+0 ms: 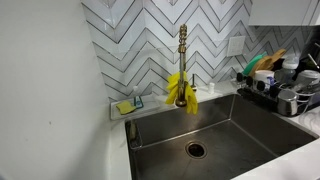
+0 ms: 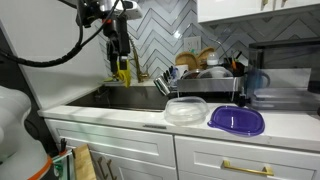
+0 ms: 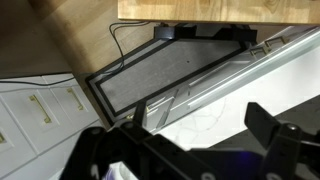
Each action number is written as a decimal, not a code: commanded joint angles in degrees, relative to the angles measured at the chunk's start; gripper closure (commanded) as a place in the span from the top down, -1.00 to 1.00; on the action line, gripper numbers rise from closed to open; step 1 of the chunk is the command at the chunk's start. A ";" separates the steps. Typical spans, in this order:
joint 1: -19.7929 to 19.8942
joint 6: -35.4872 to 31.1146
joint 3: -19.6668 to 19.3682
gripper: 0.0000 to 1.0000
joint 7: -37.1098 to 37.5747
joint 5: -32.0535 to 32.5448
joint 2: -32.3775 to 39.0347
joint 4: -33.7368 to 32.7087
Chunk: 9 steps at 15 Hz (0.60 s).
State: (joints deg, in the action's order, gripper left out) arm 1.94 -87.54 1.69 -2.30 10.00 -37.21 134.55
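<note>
Yellow rubber gloves (image 1: 179, 88) hung draped over the faucet (image 1: 183, 45), beyond the tool (image 2: 121, 50), likely so they could drip into the sink (image 1: 240, 125) beneath. The tool stood released, jaws spread, gripping nothing; a rack (image 2: 205, 80) sat well aside.

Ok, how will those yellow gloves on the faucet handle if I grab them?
Probably floppy: the yellow gloves hang limp over the faucet. Likely light, looking thin. Draped on the neck, they may snag rather than lift clean.
</note>
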 commanded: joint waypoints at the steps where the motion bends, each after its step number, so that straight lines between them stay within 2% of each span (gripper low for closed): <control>1: -2.11 -2.47 1.42 1.00 2.81 -0.76 1.44 -0.22; 2: -3.49 -4.62 2.44 1.00 3.00 -1.98 2.32 -0.80; 4: -6.28 -14.17 5.12 1.00 4.66 -4.30 4.59 -1.66; 9: -11.33 -37.35 12.13 1.00 7.11 -6.19 17.04 -7.26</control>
State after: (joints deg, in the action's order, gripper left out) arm -7.23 -116.52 11.40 3.56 4.36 -28.48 132.18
